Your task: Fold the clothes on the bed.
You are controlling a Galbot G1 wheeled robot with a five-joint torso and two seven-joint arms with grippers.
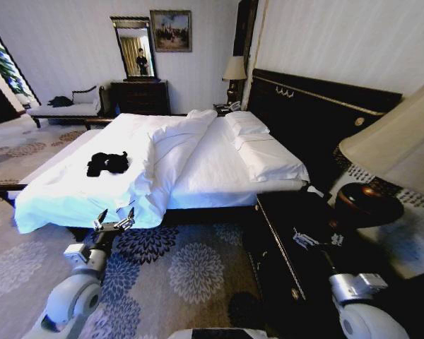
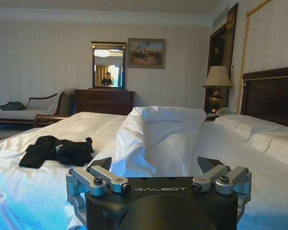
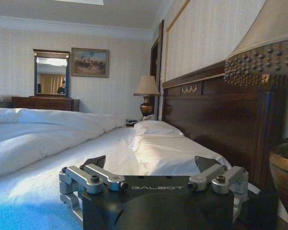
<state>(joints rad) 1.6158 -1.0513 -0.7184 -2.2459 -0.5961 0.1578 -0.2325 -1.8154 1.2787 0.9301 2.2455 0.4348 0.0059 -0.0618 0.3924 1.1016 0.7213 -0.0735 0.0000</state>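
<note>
Crumpled T-shirt (image 1: 107, 163) near bed (image 1: 219, 169) foot edge; left gripper (image 1: 114, 220) wide open beside mattress edge, right gripper (image 1: 318, 240) wide open over nightstand (image 1: 283, 240).

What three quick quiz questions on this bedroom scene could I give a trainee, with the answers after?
1. True or false: the black T-shirt lies crumpled on the white duvet.
2. Which gripper is nearer the T-shirt: A left, B right?
3. Fill in: both grippers' fingers are ____.

Key:
1. True; it is bunched, unfolded.
2. A; the left gripper is at the bed's edge, the right gripper over the dark nightstand.
3. Open, holding nothing.
</note>
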